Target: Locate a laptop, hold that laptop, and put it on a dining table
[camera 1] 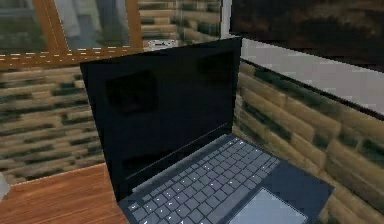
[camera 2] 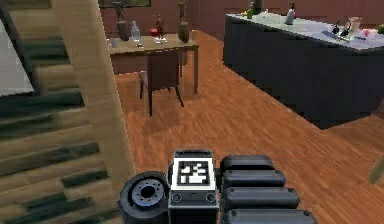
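Close before the forward view, the laptop (camera 1: 165, 110) stands open, dark screen upright, its grey keyboard cut off by the bottom edge; what bears it cannot be told. Behind it runs a plank wall (camera 1: 300, 125) with a window (camera 1: 70, 25) cropped at the top. At the arm side view's bottom edge, the tool (camera 2: 145, 197) is a dark round body left of a white marker (camera 2: 194, 172); its fingers cannot be made out, so whether it grasps anything cannot be told. Farther out stands a wooden surface (camera 2: 150, 47) bearing small upright things hard to name, a chair (camera 2: 163, 75) beside it, and a long dark surface (camera 2: 290, 70) cut off at the right.
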### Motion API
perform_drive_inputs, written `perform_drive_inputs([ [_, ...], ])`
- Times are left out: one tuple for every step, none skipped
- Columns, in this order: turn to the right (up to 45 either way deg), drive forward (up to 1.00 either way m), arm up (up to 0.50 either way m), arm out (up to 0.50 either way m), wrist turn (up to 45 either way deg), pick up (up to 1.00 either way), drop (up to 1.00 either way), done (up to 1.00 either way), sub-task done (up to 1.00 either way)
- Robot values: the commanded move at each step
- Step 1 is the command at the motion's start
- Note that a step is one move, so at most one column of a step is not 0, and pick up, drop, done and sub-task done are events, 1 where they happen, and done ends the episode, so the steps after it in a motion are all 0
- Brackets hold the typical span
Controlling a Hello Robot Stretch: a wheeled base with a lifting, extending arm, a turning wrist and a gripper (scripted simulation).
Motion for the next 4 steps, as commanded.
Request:
perform_drive_inputs([
  [12.0, 0.0, 0.0, 0.0, 0.0, 0.0, 0.0, 0.0, 0.0],
  [-45.0, 0.0, 0.0, 0.0, 0.0, 0.0, 0.0, 0.0, 0.0],
  [-24.0, 0.0, 0.0, 0.0, 0.0, 0.0, 0.0, 0.0, 0.0],
  [45.0, 0.0, 0.0, 0.0, 0.0, 0.0, 0.0, 0.0, 0.0],
])
